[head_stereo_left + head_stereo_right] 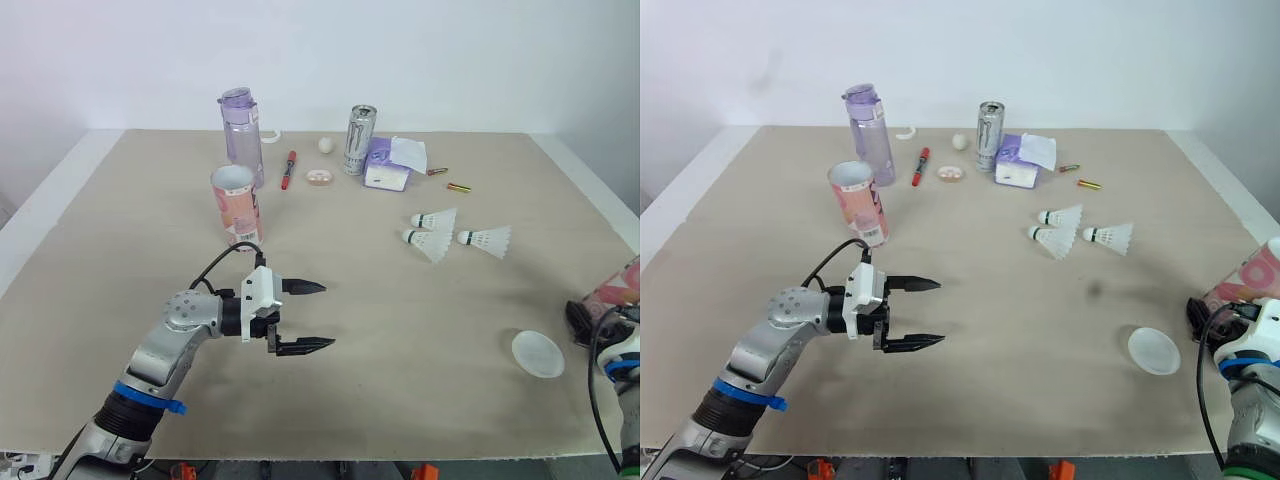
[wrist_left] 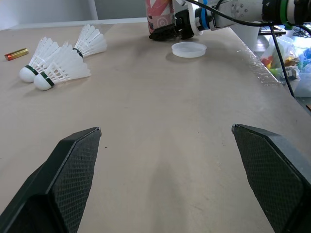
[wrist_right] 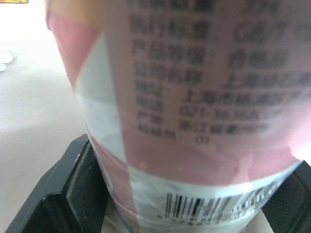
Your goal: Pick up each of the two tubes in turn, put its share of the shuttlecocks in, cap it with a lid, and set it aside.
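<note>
**Left arm hovering open, right arm clamped on a tube**

My left arm comes up from the near-left corner of the table [image 1: 110, 230], bent at the elbow. The wrist is turned so the left gripper [image 1: 328, 315] points across the table towards the robot's right. Its two black fingers are stacked one above the other and spread wide, with nothing between them and bare tabletop just ahead in the left wrist view.

My right arm sits at the far right edge. The right gripper [image 2: 167, 33] is closed around the held tube [image 1: 1250, 275], pink and white, with a finger pressed on each side near the barcode end. I cannot tell whether the tube's base touches the table.

The second tube [image 1: 236, 205] stands upright and open-topped, beyond the left gripper and well apart from it, just in front of a clear water bottle [image 1: 240, 125]. Three shuttlecocks [image 1: 436, 219] lie on their sides in a loose cluster right of centre. One lid [image 1: 537, 354] lies flat near the right gripper. A can [image 1: 359, 140] and a tissue pack [image 1: 392, 165] stand at the back.
</note>
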### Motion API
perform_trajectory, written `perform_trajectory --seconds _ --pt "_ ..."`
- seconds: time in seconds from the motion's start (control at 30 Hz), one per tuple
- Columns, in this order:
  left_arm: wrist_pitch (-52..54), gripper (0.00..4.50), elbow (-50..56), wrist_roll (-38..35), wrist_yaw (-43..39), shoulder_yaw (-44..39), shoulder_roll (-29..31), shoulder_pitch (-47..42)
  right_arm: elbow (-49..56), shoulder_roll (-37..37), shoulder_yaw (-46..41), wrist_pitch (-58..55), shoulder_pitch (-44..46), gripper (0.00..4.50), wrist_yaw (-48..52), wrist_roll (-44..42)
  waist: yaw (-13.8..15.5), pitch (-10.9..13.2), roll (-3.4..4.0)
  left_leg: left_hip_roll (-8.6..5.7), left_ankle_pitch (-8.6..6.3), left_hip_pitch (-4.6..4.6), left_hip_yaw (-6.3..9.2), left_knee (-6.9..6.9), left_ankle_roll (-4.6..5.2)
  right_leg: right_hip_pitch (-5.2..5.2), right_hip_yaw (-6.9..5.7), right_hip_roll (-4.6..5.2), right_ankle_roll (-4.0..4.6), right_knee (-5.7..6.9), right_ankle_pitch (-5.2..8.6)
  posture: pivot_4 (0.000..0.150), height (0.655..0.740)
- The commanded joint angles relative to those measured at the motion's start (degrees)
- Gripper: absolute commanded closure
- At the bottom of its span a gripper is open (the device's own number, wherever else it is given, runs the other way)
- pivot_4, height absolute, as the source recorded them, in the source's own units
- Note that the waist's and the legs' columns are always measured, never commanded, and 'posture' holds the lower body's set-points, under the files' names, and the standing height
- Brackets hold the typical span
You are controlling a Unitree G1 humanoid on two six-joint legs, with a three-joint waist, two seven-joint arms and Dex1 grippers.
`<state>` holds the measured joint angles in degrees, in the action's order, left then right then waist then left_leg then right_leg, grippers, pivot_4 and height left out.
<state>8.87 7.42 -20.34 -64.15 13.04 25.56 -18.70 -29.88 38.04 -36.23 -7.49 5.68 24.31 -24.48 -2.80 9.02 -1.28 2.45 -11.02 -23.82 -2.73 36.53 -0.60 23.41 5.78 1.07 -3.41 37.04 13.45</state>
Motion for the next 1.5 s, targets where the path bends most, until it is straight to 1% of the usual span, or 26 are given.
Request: perform_trajectory --seconds 0.03,0.27,0.5,0.67,0.9,1.07,1.13,1.17,1.2,1.23,1.5 --pt "-0.6 0.00 0.6 -0.2 -0.3 0.2 -0.3 -1.0 8.2 -1.0 -1.7 -3.0 -3.4 0.30 -1.5 -1.7 0.0 0.0 0.00 0.01 -0.01 0.00 0.00 0.00 -0.01 0.00 0.00 -0.01 0.00 -0.01 0.00 0.150 0.7400" --pt "-1.0 0.00 -0.5 -0.1 -1.0 0.7 -0.6 -1.8 12.1 -0.6 -2.4 -3.3 -6.8 0.30 -1.8 -1.4 0.0 0.0 0.01 -0.01 -0.02 0.00 -0.07 -0.01 0.00 0.02 0.05 0.02 -0.01 -0.01 0.01 0.150 0.7400" --pt "-1.0 0.00 -0.4 -0.1 -1.2 0.7 -0.4 -1.8 8.9 -0.1 -2.4 0.5 -5.4 0.30 -2.2 -0.1 0.0 0.0 0.01 -0.01 -0.02 -0.01 -0.07 -0.01 0.00 0.04 0.04 0.02 -0.01 -0.01 0.02 0.150 0.7400" --pt "-0.7 0.00 0.0 0.0 -1.0 0.4 -0.3 -1.6 6.2 0.3 -1.8 2.3 -4.0 1.45 -1.4 0.3 0.0 0.0 0.01 -0.01 -0.03 -0.01 -0.10 -0.01 0.00 0.05 0.07 0.02 -0.01 -0.02 0.02 0.150 0.7400" --pt "-0.5 0.00 0.6 0.0 -0.7 0.2 0.0 -0.9 4.8 0.9 -1.2 2.9 -3.5 2.00 -1.4 1.2 0.0 0.0 0.01 -0.02 -0.05 -0.02 -0.11 -0.02 0.02 0.05 0.08 0.03 -0.03 -0.03 0.05 0.150 0.7400" --pt "-0.6 0.00 0.6 0.1 -0.5 0.3 0.1 -0.9 4.6 0.5 -1.4 2.6 -3.3 2.00 -1.3 1.1 0.0 0.0 0.01 -0.02 -0.05 -0.01 -0.11 -0.02 0.02 0.05 0.08 0.03 -0.03 -0.03 0.05 0.150 0.7400" --pt "-0.7 0.00 0.5 0.1 -0.6 0.3 0.1 -1.0 4.7 0.3 -1.7 2.0 -3.2 1.09 -1.1 0.5 0.0 0.0 0.01 -0.02 -0.05 -0.01 -0.11 -0.02 0.02 0.05 0.08 0.03 -0.03 -0.03 0.05 0.150 0.7400" --pt "-0.7 0.00 0.5 0.1 -0.6 0.3 0.1 -1.0 4.8 0.3 -1.8 1.8 -3.2 0.80 -1.0 0.3 0.0 0.0 0.01 -0.02 -0.05 -0.01 -0.11 -0.02 0.02 0.05 0.09 0.03 -0.03 -0.03 0.05 0.150 0.7400" --pt "-0.7 0.00 0.4 0.1 -0.6 0.3 0.1 -1.0 4.8 0.3 -1.8 1.6 -3.2 0.67 -0.9 0.2 0.0 0.0 0.01 -0.02 -0.05 -0.01 -0.11 -0.02 0.02 0.05 0.08 0.03 -0.03 -0.03 0.05 0.150 0.7400" --pt "-0.7 0.00 0.5 0.1 -0.6 0.3 0.2 -1.0 4.9 0.3 -1.9 1.5 -3.3 0.02 -0.8 0.1 0.0 0.0 0.01 -0.02 -0.05 -0.01 -0.11 -0.02 0.02 0.05 0.09 0.03 -0.03 -0.02 0.05 0.150 0.7400" --pt "-0.6 0.00 0.7 0.0 -0.7 0.3 0.3 -0.9 7.9 -0.4 -2.7 -0.1 -5.2 0.02 -1.1 -1.4 0.0 0.0 0.01 -0.02 -0.05 -0.02 -0.11 -0.02 0.02 0.05 0.08 0.03 -0.03 -0.03 0.05 0.150 0.7400"
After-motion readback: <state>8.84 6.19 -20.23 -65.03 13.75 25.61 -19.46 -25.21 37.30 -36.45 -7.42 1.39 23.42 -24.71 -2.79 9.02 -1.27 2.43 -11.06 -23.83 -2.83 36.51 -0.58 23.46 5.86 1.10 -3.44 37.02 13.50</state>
